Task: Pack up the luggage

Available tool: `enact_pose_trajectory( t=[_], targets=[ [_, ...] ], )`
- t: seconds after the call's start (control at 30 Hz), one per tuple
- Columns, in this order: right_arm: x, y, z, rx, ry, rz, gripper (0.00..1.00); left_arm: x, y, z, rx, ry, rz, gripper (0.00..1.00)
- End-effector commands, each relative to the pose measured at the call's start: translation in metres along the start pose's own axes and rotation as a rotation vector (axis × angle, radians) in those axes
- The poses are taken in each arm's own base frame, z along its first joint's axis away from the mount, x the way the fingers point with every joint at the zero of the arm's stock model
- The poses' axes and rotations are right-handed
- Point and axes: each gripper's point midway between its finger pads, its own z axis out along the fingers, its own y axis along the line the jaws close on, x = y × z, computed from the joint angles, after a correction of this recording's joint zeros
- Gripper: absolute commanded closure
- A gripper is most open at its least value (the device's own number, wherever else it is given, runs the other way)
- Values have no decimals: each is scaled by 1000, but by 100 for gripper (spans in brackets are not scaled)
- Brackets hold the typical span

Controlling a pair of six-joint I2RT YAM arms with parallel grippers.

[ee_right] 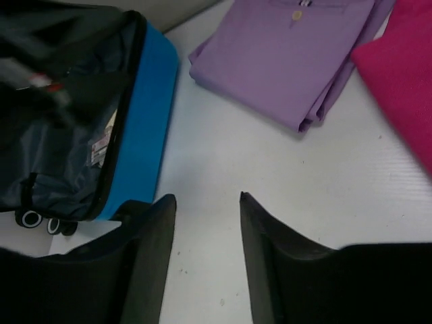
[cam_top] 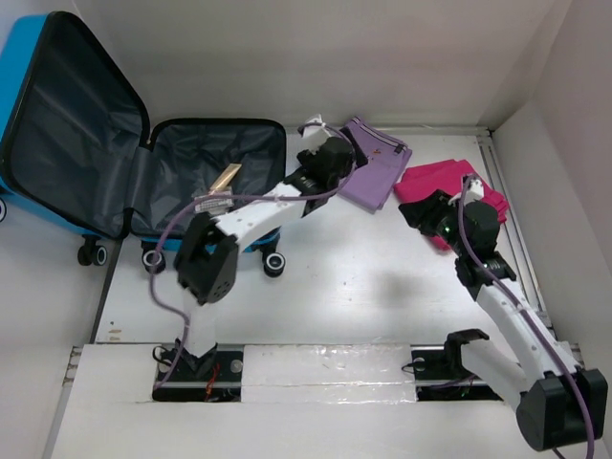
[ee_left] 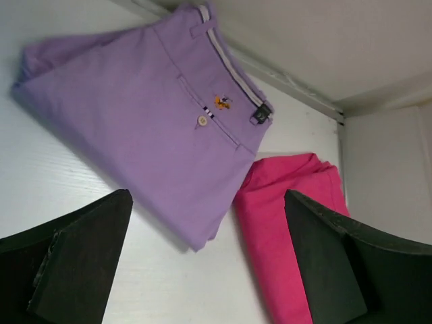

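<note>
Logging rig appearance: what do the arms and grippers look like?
Left arm and right arm: white links, black joint housings, and a purple cable looped alongside each. Left gripper and right gripper: two matte black, wedge-shaped fingers each.

Luggage (cam_top: 86, 124) laid open at far left of counter (cam_top: 363, 277). Lid half propped up at left, base half laid flat to its right, wheels turned toward near edge. Flat packet (cam_top: 227, 178) lodged in base half. Folded trousers (cam_top: 375, 172) placed right of luggage, near rear wall. Second folded garment (cam_top: 426, 182) set just right of trousers, edges touching. Left end effector (ee_left: 208, 196) held over left edge of trousers. Right end effector (ee_right: 206, 197) held over near edge of second garment.
</note>
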Motion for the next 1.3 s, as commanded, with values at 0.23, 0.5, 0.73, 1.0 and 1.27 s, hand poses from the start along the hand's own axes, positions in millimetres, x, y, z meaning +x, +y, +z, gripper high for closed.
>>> enact_pose_trajectory(
  t=[0.23, 0.5, 0.73, 1.0, 1.27],
  targets=[
    [-22, 11, -24, 3, -79, -47, 27, 123, 67, 85, -312, 239, -215, 10],
    [-12, 16, -24, -31, -42, -49, 27, 169, 109, 113, -372, 340, -381, 18],
    [-17, 22, -28, -42, -58, -53, 27, 164, 106, 131, -353, 342, -459, 46],
    [-20, 24, -33, -45, -63, -73, 27, 139, 113, 155, -299, 289, -402, 100],
    [-13, 24, -28, -58, -28, -69, 27, 87, 50, 137, -19, 266, -246, 100]
  ],
)
